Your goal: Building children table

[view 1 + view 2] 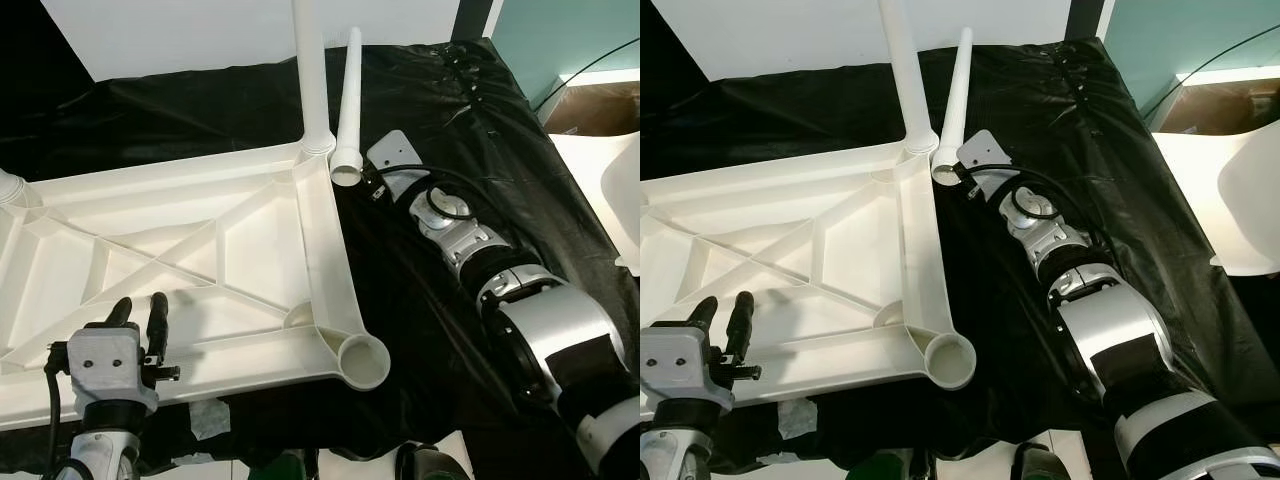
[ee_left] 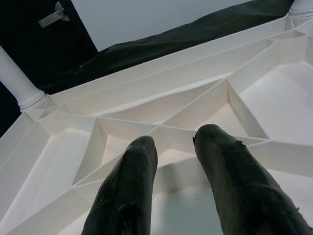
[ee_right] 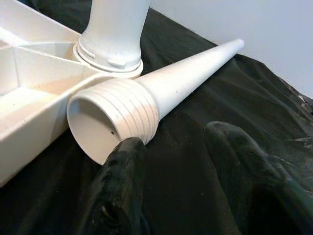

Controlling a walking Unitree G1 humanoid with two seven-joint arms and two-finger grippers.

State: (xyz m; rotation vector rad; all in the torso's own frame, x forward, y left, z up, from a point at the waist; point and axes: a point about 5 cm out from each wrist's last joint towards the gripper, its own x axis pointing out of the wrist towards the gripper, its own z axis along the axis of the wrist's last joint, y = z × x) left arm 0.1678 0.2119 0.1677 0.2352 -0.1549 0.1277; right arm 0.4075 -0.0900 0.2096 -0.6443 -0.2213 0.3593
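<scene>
**Loose leg next; near socket empty**

Landmark: the upturned white tabletop [image 1: 200, 250], underside ribs showing, lying on a black sheet [image 1: 450, 90].

Left gripper [image 1: 138, 312] hovers over the tabletop's near edge. Fingers [image 2: 132, 186] a little apart, holding nothing, pointed across the ribs.

One leg [image 1: 312, 70] stands screwed in at the far left corner of the tabletop. A second, standing leg [image 3: 115, 29] is seated at the far right corner. The near right corner socket [image 1: 362, 358] is open and empty.

Loose leg [image 1: 347, 110] lies on the sheet just right of that far right corner, threaded open end toward the robot, tapered end away.

Right gripper [image 3: 171, 161] is down at the loose leg's threaded end. Fingers spread, nothing gripped; one finger sits just beside the threaded rim, contact uncertain.

Judgement: step in hand is picking up the loose leg. Next move calls for closing the fingers around the shaft just past the threads, lifting, turning it upright, and carrying it to the empty socket near the robot. Round, tapered shaft may roll or slip if pinched off-centre.
</scene>
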